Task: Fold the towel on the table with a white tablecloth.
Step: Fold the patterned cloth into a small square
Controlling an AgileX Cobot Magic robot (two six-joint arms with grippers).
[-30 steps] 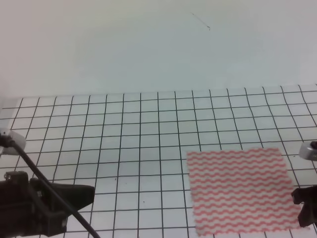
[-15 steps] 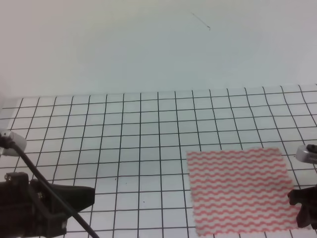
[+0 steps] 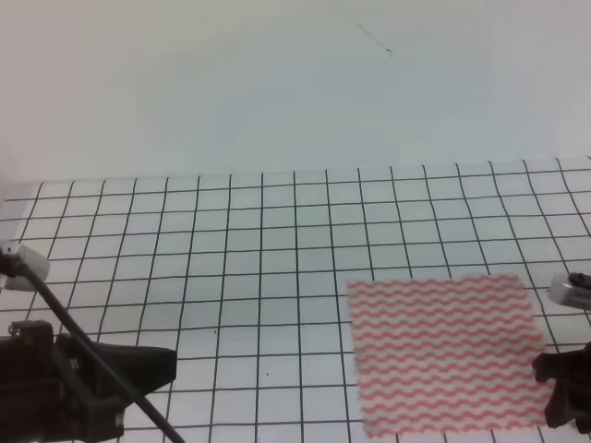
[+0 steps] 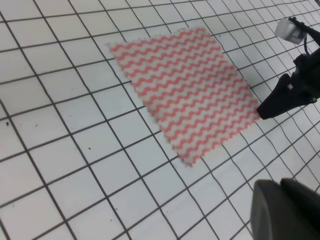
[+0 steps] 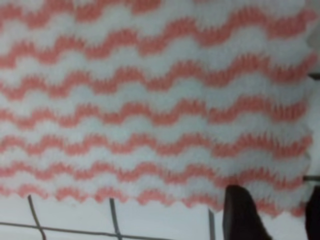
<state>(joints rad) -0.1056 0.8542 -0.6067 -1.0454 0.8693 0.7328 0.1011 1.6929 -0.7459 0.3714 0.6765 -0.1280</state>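
Towel (image 3: pixel 445 351) lies flat and unfolded on the tabletop (image 3: pixel 231 268), toward the right and near side in the exterior high view. White with red-pink wavy stripes, edges roughly square to the grid. Tablecloth (image 3: pixel 277 212) white with thin black grid lines, runs back to a plain white wall (image 3: pixel 277 83).

Right gripper (image 3: pixel 557 404) sits low at the towel's near right corner. In the left wrist view its dark tip (image 4: pixel 267 109) touches or just meets the towel's edge. Right wrist view: towel (image 5: pixel 150 100) fills almost the whole picture, blurred; one dark finger (image 5: pixel 242 212) overlaps the near striped edge, a second sliver shows at the right border. Jaws spread, with a gap between the two fingers, nothing pinched.

Left gripper (image 3: pixel 138 365) rests at the lower left, well apart from the towel, with a black cable (image 3: pixel 83 346) crossing it. Only a dark mass shows; cannot tell how its jaws stand.
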